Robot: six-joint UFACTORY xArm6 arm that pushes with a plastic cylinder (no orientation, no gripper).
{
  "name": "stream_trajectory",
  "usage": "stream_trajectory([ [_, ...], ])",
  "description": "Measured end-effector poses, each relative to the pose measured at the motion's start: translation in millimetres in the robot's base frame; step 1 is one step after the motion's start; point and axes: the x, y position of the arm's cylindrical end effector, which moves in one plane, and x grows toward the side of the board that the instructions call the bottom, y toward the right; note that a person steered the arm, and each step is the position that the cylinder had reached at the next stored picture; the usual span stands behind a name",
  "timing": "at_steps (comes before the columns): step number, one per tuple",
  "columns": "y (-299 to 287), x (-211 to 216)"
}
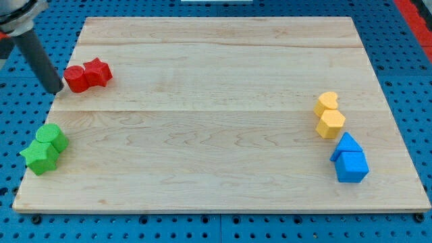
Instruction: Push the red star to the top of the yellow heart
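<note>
The red star [98, 71] lies near the board's upper left, touching a red round block [77, 79] on its left. The yellow heart [327, 102] sits far off at the view's right, with a yellow hexagon [331, 124] just below it. My tip [57, 89] is at the board's left edge, just left of the red round block and close to it. The rod rises up and to the left out of view.
A green round block [52, 137] and a green star [39, 157] sit at the lower left. Two blue blocks [349, 158] sit at the lower right below the yellow ones. The wooden board [223, 67] lies on a blue pegboard surface.
</note>
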Motion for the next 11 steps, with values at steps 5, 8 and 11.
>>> stream_trajectory([
  [5,96,-115],
  [8,355,-76],
  [11,442,-25],
])
